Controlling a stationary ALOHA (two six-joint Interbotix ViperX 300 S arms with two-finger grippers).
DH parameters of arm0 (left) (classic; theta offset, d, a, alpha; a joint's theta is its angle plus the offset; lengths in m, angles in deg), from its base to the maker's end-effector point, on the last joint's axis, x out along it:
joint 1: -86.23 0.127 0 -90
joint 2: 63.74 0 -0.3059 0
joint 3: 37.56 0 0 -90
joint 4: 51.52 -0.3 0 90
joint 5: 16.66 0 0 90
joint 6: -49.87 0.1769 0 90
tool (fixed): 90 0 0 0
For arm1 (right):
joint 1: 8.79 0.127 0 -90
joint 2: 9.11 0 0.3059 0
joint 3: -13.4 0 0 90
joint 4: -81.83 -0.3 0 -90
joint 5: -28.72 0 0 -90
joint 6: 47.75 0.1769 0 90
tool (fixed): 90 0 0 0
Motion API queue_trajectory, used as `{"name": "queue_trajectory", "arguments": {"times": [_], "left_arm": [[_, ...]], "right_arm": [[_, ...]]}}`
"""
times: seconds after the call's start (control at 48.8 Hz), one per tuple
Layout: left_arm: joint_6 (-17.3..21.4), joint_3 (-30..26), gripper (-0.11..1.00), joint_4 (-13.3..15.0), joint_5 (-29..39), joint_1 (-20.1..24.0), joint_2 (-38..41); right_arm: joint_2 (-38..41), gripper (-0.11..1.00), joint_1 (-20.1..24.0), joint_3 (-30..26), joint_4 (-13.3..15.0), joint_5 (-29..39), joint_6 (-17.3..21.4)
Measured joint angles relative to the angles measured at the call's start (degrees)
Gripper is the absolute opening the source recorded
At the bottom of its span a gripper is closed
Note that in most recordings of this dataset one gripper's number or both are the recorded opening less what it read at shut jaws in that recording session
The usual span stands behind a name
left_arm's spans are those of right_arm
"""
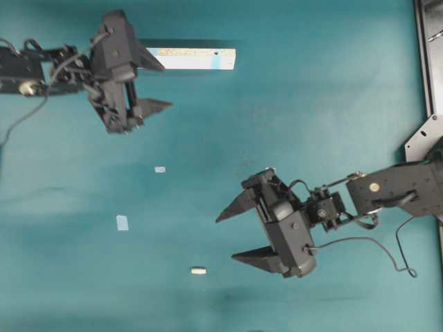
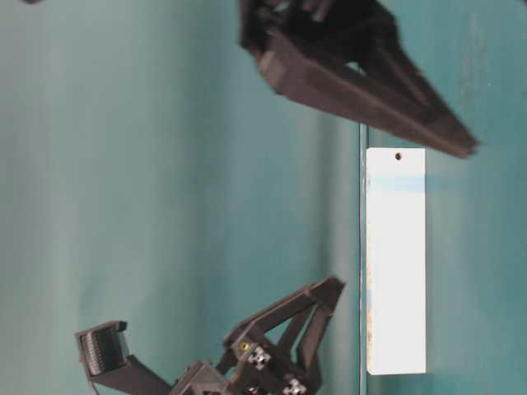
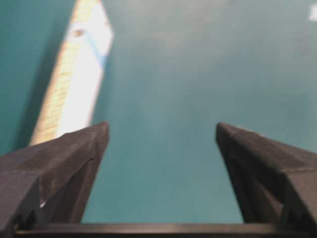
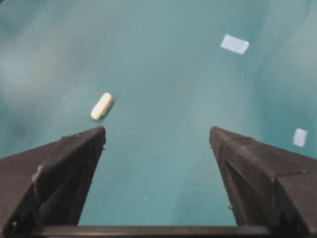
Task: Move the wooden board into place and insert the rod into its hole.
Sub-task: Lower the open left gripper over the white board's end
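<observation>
The wooden board [image 1: 192,58] lies flat at the top of the teal table, pale and speckled, with a light-blue tape band and a dark hole near its right end; it also shows as wooden board [image 2: 396,259] and wooden board [image 3: 74,84]. My left gripper [image 1: 163,86] hangs open just left of it, one finger overlapping the board's left end, nothing between the fingers; left gripper [image 3: 162,130]. The rod [image 1: 199,270], a tiny beige dowel, lies alone near the front; rod [image 4: 101,106]. My right gripper [image 1: 226,237] is open and empty, to the right of the rod; right gripper [image 4: 157,133].
Two pale-blue tape squares are stuck on the table: one tape square [image 1: 160,169] at centre left and a larger tape square [image 1: 122,223] below it. A metal frame [image 1: 428,55] runs along the right edge. A loose cable [image 1: 387,252] trails from the right arm.
</observation>
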Motion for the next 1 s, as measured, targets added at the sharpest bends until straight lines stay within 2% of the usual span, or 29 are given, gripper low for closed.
{"name": "queue_trajectory", "arguments": {"times": [0.246,0.41,1.005], "left_arm": [[6.3,0.0,0.91,0.0,1.4,9.4,-0.2],[9.7,-0.4,0.91,0.0,1.4,12.1,2.6],[10.5,-7.4,0.91,0.0,-0.1,12.2,19.0]], "right_arm": [[-3.3,0.99,0.0,-1.7,0.0,6.9,0.0],[-5.4,0.99,0.0,-2.5,0.0,11.0,-0.1],[-9.4,0.99,0.0,-3.3,0.0,19.3,0.0]]}}
